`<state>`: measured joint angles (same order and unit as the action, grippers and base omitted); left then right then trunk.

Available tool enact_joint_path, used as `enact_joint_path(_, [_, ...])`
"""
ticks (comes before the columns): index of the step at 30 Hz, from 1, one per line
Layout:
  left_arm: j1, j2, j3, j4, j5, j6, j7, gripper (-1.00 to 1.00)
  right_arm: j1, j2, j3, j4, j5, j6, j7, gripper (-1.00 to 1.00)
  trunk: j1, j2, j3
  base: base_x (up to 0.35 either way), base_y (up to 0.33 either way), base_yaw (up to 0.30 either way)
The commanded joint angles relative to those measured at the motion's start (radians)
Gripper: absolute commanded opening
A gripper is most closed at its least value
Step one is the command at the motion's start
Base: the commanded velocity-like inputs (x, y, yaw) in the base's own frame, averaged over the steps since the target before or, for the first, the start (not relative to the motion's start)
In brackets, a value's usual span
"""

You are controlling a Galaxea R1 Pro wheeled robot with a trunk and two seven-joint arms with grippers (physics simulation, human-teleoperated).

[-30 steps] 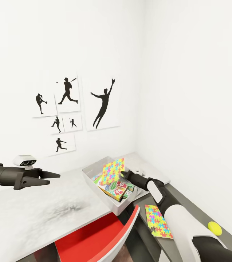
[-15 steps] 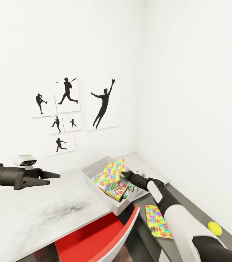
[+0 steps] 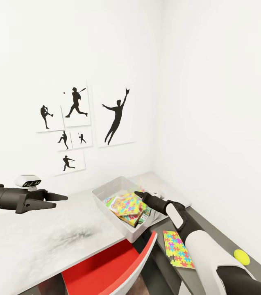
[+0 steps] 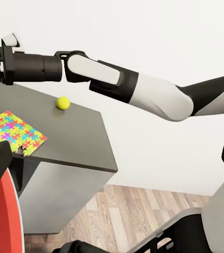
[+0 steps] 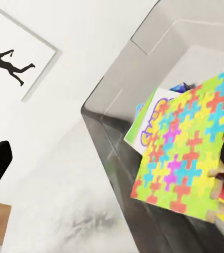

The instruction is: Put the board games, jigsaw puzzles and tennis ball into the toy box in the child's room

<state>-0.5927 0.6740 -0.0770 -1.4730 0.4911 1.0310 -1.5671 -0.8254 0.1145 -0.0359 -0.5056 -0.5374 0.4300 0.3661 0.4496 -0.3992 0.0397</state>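
The light grey toy box (image 3: 105, 189) stands at the right end of the pale table (image 3: 36, 241). A multicolour jigsaw puzzle (image 3: 131, 204) lies loose inside it, tilted on top of printed board games (image 3: 113, 201). My right gripper (image 3: 140, 196) hovers open just above that sheet; in the right wrist view the puzzle (image 5: 191, 158) rests over a board game (image 5: 153, 124) within the box wall (image 5: 122, 79). A second jigsaw puzzle (image 3: 178, 249) and the tennis ball (image 3: 241, 257) lie on the dark grey surface (image 3: 206, 227). My left gripper (image 3: 58, 198) hangs open and empty over the pale table.
A red chair (image 3: 105, 266) sits tucked under the table in front of the box. A small white device (image 3: 28, 180) stands at the back right. White walls with black sports silhouettes (image 3: 116, 116) close the corner. The left wrist view looks across the puzzle (image 4: 11, 132), ball (image 4: 63, 103) and wood floor (image 4: 143, 211).
The jigsaw puzzle that stood upright at my right gripper over the box has dropped flat onto the board games inside. The left arm has not moved.
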Motion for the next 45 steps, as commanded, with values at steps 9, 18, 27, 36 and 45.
enact_joint_path(9, [-0.001,0.001,-0.003,0.000,0.000,0.011,-0.004,1.00,0.000,-0.008,-0.006,-0.001,-0.006,0.006,0.001,1.00,0.000,-0.001,-0.001,0.000,0.000,0.000])
enact_joint_path(18, [0.000,0.001,-0.002,0.000,0.000,0.010,-0.004,1.00,0.000,-0.012,-0.008,-0.002,-0.006,0.002,0.002,1.00,0.000,-0.001,-0.001,0.000,0.000,0.000])
enact_joint_path(27, [0.000,0.001,-0.001,0.000,-0.001,0.009,-0.004,1.00,0.043,-0.044,-0.024,-0.120,-0.008,0.012,0.114,1.00,0.000,-0.001,0.003,0.000,0.000,-0.019])
enact_joint_path(36, [-0.001,0.001,-0.002,0.001,0.000,0.009,-0.004,1.00,0.178,-0.144,-0.103,-0.197,-0.007,0.011,0.444,1.00,0.000,-0.001,0.015,0.000,0.000,-0.151])
enact_joint_path(45, [-0.001,0.001,-0.003,0.002,-0.002,0.008,-0.004,1.00,0.228,-0.190,-0.155,-0.212,-0.005,0.010,0.630,1.00,0.000,-0.001,0.027,0.000,0.000,-0.191])
